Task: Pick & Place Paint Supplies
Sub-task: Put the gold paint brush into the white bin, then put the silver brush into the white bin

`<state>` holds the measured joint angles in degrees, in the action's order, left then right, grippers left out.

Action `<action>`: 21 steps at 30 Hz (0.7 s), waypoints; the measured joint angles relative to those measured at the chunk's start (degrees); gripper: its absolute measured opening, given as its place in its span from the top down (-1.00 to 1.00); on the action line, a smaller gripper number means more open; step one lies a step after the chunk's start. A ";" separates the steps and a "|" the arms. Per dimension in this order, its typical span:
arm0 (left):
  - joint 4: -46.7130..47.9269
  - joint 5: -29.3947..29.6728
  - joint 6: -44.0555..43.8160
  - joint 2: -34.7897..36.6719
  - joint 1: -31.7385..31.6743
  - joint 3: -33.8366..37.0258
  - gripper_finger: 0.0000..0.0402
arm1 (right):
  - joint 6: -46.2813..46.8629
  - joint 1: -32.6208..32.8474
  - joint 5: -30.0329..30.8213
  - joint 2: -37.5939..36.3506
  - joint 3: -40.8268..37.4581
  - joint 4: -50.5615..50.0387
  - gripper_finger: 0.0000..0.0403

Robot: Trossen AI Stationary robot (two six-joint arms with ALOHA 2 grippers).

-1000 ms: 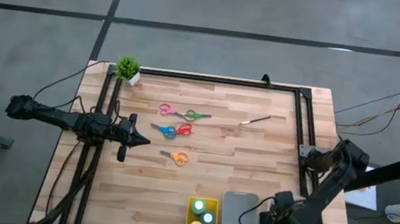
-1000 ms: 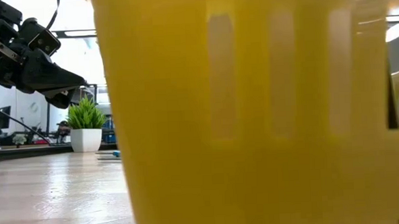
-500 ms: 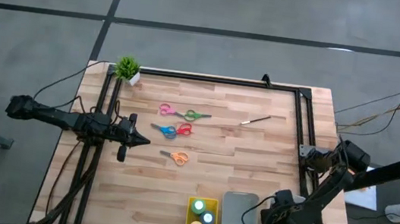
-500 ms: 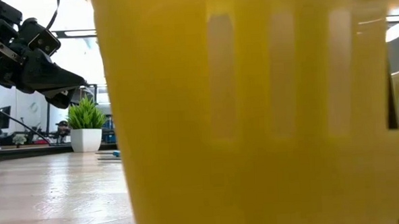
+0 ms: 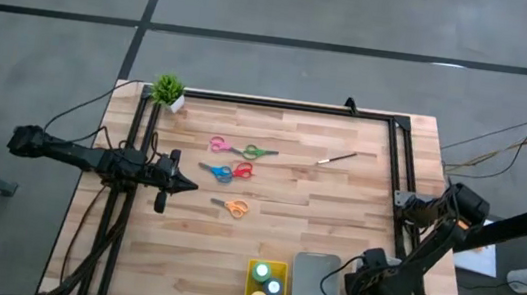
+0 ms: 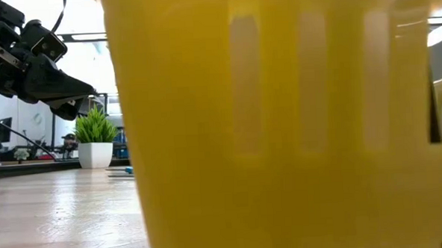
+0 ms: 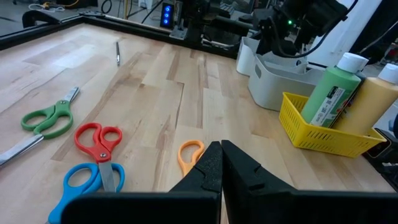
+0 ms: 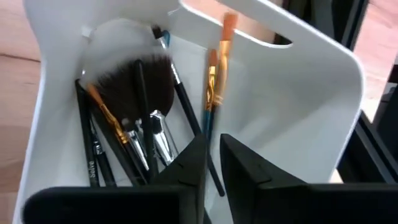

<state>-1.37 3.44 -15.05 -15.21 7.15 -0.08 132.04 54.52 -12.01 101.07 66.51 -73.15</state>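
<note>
while the right gripper (image 8: 211, 163) hangs over the white plastic bin (image 8: 298, 106) full of thin long brushes (image 8: 214, 93) and a stubby dark brush (image 8: 134, 84), its fingers stand slightly apart and hold nothing. the left gripper (image 7: 221, 168), shut and empty, hovers by the orange-handled scissors (image 5: 232, 206). one thin brush (image 5: 337, 159) lies on the wooden table (image 5: 336, 217). the yellow slatted basket (image 6: 281, 136) blocks most of the low view.
</note>
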 joint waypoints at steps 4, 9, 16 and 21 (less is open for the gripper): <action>-0.01 -0.01 0.00 -0.02 0.00 0.00 1.00 | -0.10 0.00 0.00 -0.73 -0.69 1.78 0.71; 0.00 -0.02 0.00 -0.02 0.00 0.00 1.00 | -0.29 0.00 0.00 -1.20 -0.95 1.76 0.70; 0.00 0.00 0.00 -0.01 0.00 0.00 1.00 | -0.43 0.00 0.00 -1.80 0.00 1.43 0.70; 0.00 0.00 0.00 -0.02 0.00 0.00 1.00 | -0.55 0.00 1.89 -4.18 1.18 -0.93 0.70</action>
<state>-1.37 3.44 -15.05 -15.22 7.15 -0.08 131.49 54.52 -10.12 96.89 67.69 -74.08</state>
